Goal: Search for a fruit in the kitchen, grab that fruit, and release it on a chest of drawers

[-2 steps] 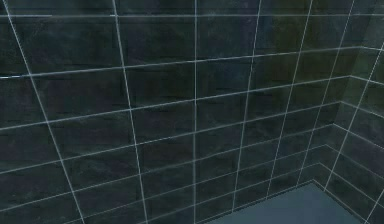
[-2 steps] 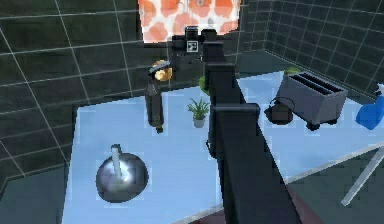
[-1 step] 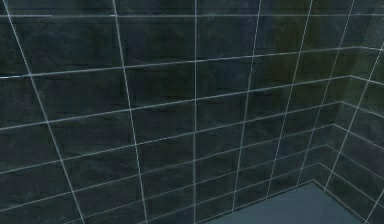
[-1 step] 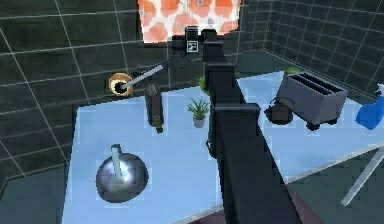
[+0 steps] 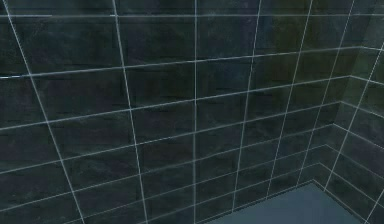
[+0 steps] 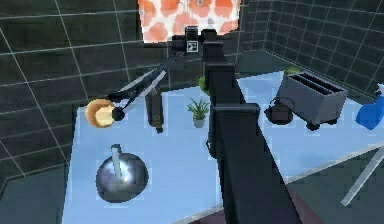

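Round orange thing on counter, at tips of fingers

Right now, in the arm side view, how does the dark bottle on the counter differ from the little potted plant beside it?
The dark bottle is taller than the potted plant. The bottle is a plain, narrow, dark column, while the plant spreads green leaves from a small pale pot. The bottle is one dark tone almost throughout; the plant is green above and light below. Both stand upright, side by side but apart, on the pale blue countertop.

Arm extended far; hand turned left.
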You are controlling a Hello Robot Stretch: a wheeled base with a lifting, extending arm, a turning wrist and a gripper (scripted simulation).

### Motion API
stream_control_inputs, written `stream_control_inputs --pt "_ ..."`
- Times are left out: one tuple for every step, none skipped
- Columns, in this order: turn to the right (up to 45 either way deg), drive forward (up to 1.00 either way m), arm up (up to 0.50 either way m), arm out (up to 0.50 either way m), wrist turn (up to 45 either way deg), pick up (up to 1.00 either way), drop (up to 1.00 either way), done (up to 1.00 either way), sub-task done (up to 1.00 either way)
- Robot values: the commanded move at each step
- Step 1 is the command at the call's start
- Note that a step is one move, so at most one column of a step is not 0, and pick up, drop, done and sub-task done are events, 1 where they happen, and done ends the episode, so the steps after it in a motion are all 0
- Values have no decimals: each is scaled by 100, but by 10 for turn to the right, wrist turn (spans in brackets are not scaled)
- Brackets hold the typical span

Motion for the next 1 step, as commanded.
stream_control_inputs --pt "0 0 0 0 -150 0 0 0 0"
